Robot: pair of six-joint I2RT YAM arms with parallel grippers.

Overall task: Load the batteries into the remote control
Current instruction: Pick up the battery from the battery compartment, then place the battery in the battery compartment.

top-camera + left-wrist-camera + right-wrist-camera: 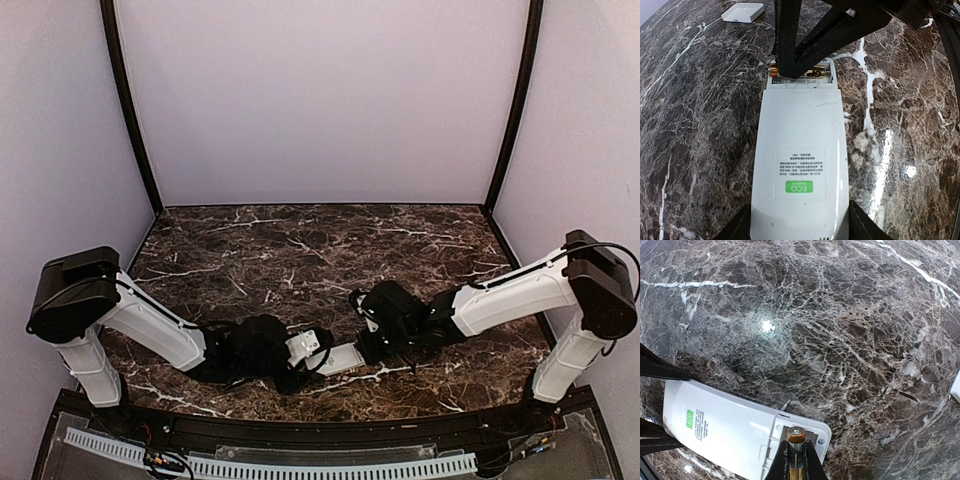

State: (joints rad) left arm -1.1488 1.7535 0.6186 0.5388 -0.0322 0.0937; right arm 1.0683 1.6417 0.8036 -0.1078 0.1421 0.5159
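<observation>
Apparently right hand [796, 459] pinches a battery [796, 435] at the remote control [730, 432], clamped by left hand [800, 227].

Dark brown marble worktop [300, 250], veined white.
The white remote control [797, 165] lies back-up on it; a small white panel [742, 11] rests apart.

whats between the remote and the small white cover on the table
Nothing: bare table separates remote and cover, seen in left wrist view.
</observation>
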